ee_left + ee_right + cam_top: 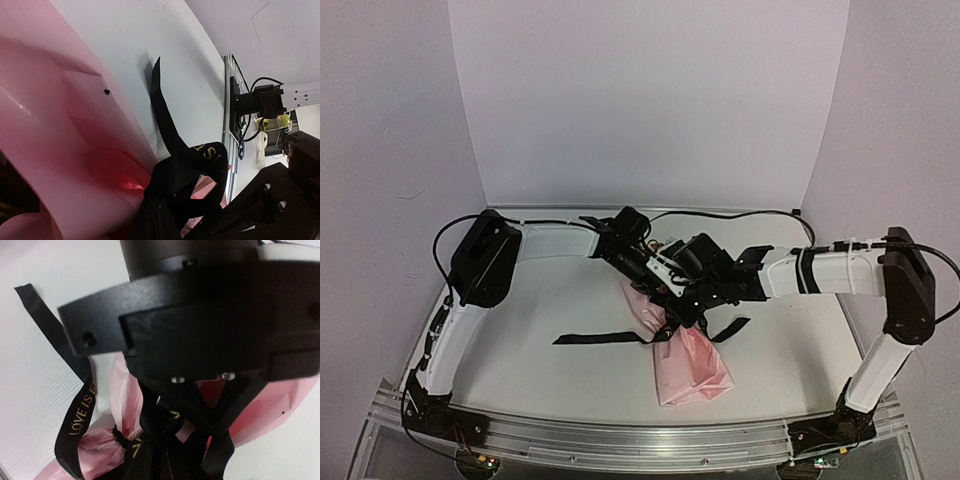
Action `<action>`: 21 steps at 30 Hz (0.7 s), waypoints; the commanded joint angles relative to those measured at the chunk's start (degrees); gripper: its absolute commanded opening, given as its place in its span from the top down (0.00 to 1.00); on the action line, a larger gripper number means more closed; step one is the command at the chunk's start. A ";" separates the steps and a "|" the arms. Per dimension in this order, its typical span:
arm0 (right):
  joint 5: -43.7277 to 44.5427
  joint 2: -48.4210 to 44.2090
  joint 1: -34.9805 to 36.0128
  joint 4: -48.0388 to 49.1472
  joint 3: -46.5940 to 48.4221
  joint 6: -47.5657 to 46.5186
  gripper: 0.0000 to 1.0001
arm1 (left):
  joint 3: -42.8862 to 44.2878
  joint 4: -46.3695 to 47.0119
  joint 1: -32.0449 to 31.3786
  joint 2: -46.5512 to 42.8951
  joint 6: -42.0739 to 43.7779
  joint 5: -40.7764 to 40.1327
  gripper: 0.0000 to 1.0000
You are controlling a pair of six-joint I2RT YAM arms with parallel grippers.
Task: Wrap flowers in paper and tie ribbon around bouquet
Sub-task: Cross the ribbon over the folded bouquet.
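The bouquet lies on the white table as a pink paper cone, its wide end toward the near edge. The flowers are hidden by the paper and the arms. A black ribbon with gold lettering crosses the cone's narrow part, with tails trailing left and right. Both grippers meet over that spot. My left gripper is shut on a ribbon loop. My right gripper is pinched shut on the ribbon knot; a lettered tail hangs to its left.
An aluminium rail runs along the near edge between the arm bases. White backdrop walls stand behind and at both sides. The left gripper's black body fills the top of the right wrist view, very close to my right fingers.
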 commanded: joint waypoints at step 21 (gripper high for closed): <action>4.39 -12.51 -0.27 12.76 -12.17 9.35 0.95 | -3.93 1.75 1.37 -10.04 -0.50 -5.67 1.00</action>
